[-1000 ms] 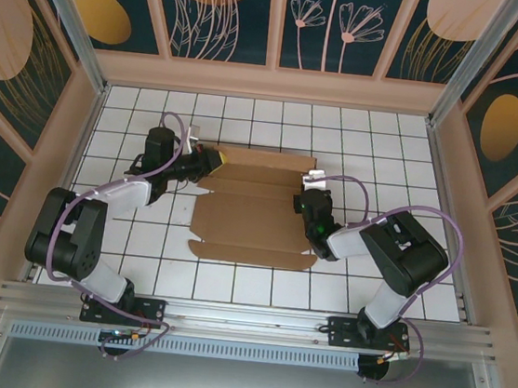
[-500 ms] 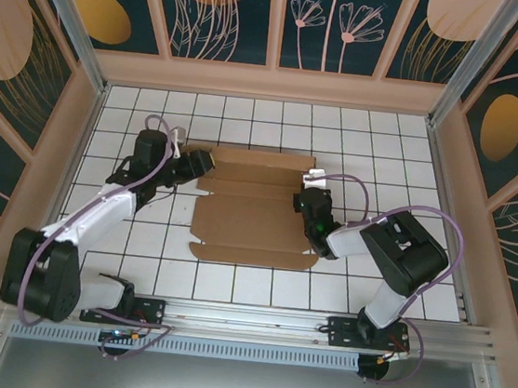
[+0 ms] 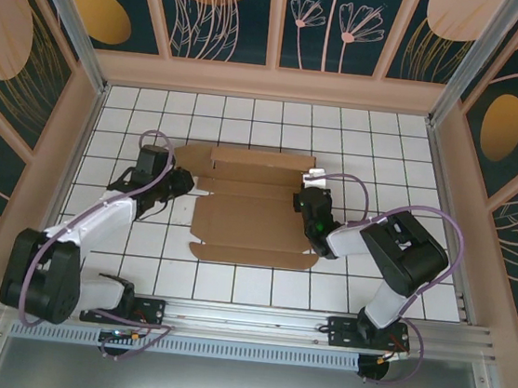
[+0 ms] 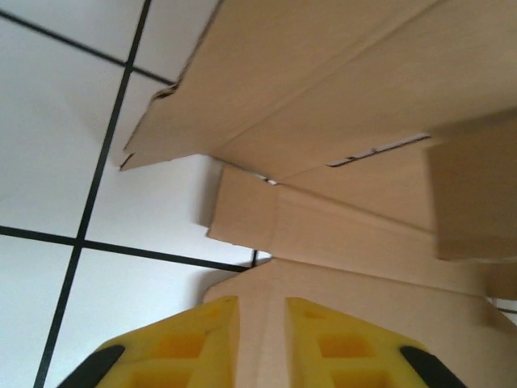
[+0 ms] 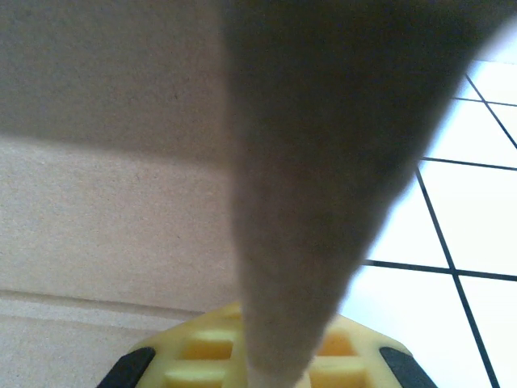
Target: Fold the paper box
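1. Left gripper sits low at the left edge of the paper box. In its wrist view the yellow fingers are part open with cardboard seen beyond the gap, and nothing is pinched between them.
2. Right gripper is at the sheet's right edge. It is closed on a flap that rises between its own yellow pads.
3. The paper box is a plain brown die-cut sheet lying mostly flat and unfolded in the middle of the white tiled table. Its creases run left to right and small flaps line its sides.
4. Around it are dark blue wall panels painted with pale leaves and orange ovals. A metal rail runs along the near edge where both arm bases are bolted, and purple cables loop over each arm.
5. From above, the whole outline of the sheet is plain, but the black wrist bodies cover the fingertips (so the grip itself is hidden there).
6. The left wrist view gives the close detail: layered flaps, one notched corner lifted off the tile, and black grout lines beneath.
7. In the right wrist view a dark, blurred flap stands right in front of the lens and blocks the middle, with lit cardboard to its left and tiles to its right
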